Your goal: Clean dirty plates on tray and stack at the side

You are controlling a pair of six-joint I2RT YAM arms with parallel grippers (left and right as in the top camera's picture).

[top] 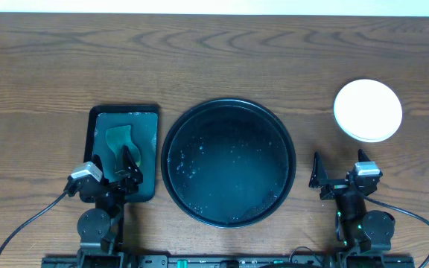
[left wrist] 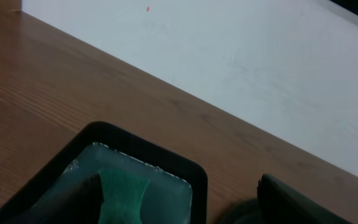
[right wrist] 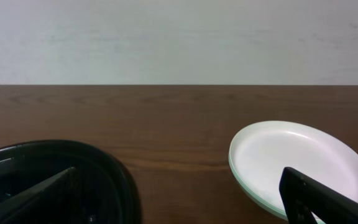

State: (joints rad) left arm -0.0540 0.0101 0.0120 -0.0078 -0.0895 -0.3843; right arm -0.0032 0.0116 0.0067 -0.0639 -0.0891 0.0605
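The large round black tray (top: 228, 104) lies mid-table, wet, with no plate on it. On the bare wood at the right stand the plates (top: 368, 110), stacked, white on top. In the right wrist view the plates (right wrist: 291, 155) show a mint rim under the white one, and the black tray (right wrist: 107, 171) is at lower left. My right gripper (top: 339, 165) hovers open below the stack, between it and the tray, holding nothing. Over the near end of a small rectangular tray, my left gripper (top: 116, 164) is open and empty too.
A dark-green rectangular tray (top: 152, 119) with a crumpled green cloth (top: 118, 141) lies left of the round tray. The left wrist view shows that tray (left wrist: 194, 174), the cloth (left wrist: 122, 186) and a white wall behind the table's far edge.
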